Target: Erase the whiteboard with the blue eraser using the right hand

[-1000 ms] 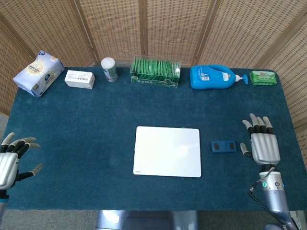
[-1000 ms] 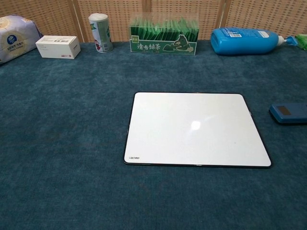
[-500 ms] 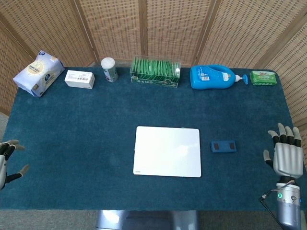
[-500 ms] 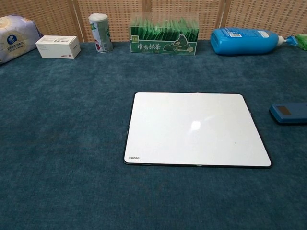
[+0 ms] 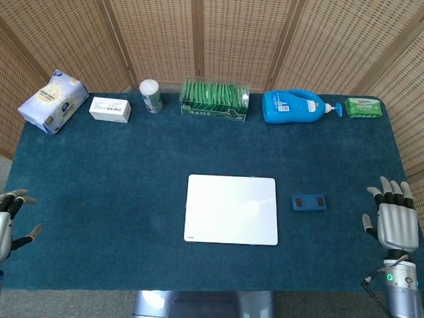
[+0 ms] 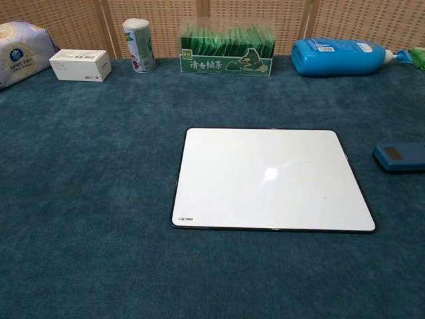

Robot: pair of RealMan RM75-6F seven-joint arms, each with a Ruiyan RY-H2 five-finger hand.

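Note:
A white whiteboard (image 5: 231, 209) (image 6: 271, 178) lies flat in the middle of the blue table, its surface showing no marks. Just to its right lies the small blue eraser (image 5: 309, 202) (image 6: 400, 157), flat on the cloth. My right hand (image 5: 394, 220) hovers at the table's right front corner, well to the right of the eraser, fingers spread and holding nothing. Only part of my left hand (image 5: 8, 222) shows at the left edge of the head view, fingers apart and empty. Neither hand appears in the chest view.
Along the back edge stand a tissue pack (image 5: 53, 100), a white box (image 5: 110, 108), a small can (image 5: 151, 96), a green tea box (image 5: 214, 100), a blue bottle (image 5: 295, 106) and a green wipes pack (image 5: 363, 107). A bamboo screen stands behind.
My right hand has pulled away from beside the eraser toward the right front corner. My left hand has drawn back to the left edge. Board and eraser have not moved.

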